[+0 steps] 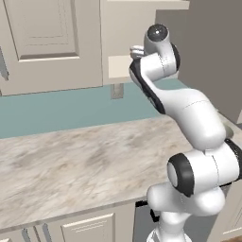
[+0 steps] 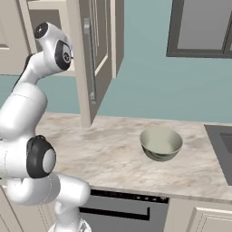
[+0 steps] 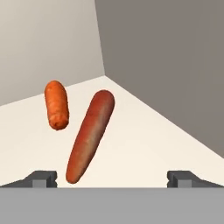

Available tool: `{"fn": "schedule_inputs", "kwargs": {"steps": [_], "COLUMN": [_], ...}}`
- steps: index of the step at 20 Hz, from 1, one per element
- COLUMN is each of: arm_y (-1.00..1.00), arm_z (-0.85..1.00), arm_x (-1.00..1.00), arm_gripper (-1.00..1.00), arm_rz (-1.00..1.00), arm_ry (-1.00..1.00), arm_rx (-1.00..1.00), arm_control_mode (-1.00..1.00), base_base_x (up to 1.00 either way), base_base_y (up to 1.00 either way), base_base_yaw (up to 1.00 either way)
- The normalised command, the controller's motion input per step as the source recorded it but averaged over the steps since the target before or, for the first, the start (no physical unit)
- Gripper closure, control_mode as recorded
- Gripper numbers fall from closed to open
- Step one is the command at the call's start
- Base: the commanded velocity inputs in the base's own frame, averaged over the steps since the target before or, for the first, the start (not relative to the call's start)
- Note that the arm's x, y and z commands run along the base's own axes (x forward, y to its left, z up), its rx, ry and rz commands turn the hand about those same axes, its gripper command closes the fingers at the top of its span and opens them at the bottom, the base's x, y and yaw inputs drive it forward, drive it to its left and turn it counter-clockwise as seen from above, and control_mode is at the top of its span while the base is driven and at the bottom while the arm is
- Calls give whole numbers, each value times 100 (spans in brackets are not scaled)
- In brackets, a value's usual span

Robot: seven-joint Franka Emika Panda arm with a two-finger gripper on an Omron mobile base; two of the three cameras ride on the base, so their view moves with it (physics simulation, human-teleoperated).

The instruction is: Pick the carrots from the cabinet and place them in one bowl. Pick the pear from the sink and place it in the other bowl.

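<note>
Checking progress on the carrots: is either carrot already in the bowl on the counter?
No: the bowl shows a bare cream inside, while both carrots lie on the pale cabinet shelf.

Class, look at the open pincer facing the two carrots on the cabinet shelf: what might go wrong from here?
1. The longer carrot lies slanted across the open pincer, so closing may pinch it off-centre and let it roll.
2. The shorter carrot lies close beside it and may get knocked.
3. The shelf ends at cabinet walls, so the arm may bump them.
</note>
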Motion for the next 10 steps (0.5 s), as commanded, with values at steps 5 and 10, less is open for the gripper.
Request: {"fn": "schedule_inputs", "kwargs": {"steps": [5,10], "arm_y": [-2,0], "arm_z": [0,-5], "arm_x": [54,41], "arm_gripper": [-100,-100], "arm_rz": [1,0], "arm_ry": [5,2], "arm_rx": [-1,-1], "arm_control_mode": [-100,-100], "base_base_x": [0,0], "base_base_y": [0,0], "base_base_yaw": [0,0]}}
